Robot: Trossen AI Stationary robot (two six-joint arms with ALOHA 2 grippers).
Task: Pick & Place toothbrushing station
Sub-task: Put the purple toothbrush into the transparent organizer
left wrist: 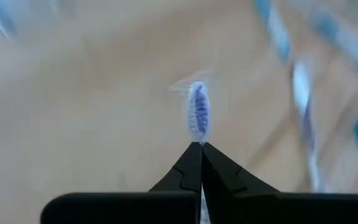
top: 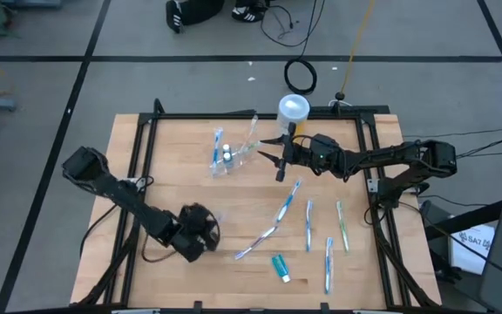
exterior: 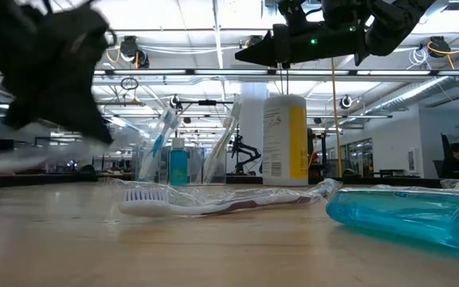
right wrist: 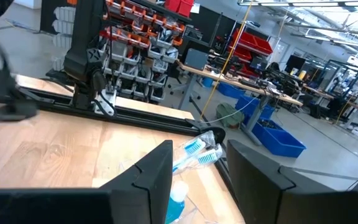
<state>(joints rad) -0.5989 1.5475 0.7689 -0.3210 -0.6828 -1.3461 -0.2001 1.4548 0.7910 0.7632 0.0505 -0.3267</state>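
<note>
Left pincer (left wrist: 200, 144) was seen clamped on a toothbrush (left wrist: 197, 112), bristle head forward, near the worktop (top: 181, 166) front, likely for carrying to the cup (top: 229, 157). Right pincer (top: 279, 157) was held partly open beside that cup, possibly steadying.

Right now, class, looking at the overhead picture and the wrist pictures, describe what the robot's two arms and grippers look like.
Both arms are dark, jointed and slim. The left gripper has two matte black fingers tapering to thin pointed tips from a wide flat black base. The right gripper has broad, blocky black fingers with flat angular faces. Dark cables trail from the right arm, which shows a small green light near its wrist.
</note>
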